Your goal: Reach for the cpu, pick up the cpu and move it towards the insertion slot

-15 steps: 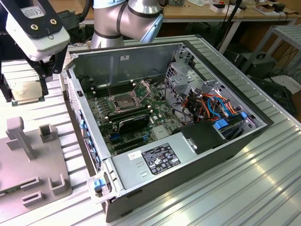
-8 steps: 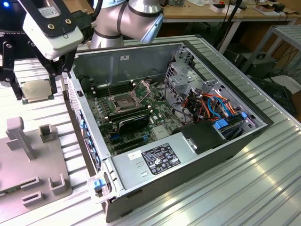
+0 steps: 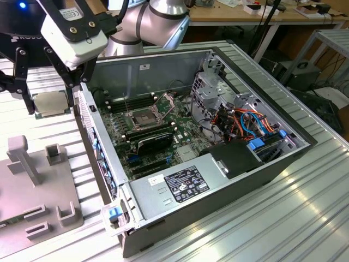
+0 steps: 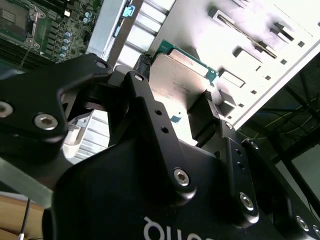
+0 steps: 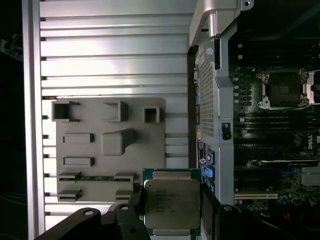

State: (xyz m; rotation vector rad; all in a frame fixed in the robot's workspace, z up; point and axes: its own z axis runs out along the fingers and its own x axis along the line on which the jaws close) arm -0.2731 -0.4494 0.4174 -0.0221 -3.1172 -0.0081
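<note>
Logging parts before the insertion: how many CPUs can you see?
1. The cpu sits between the tool's fingers, outside the open computer case, above the ribbed table beside the grey fixture plate. The insertion slot looks empty.

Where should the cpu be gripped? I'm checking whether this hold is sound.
By two opposite edges, from straight above its flat face. The cpu is a thin square plate, so only its rims give purchase. The gripper holds it so, jaws on opposite edges, outside the computer case.
</note>
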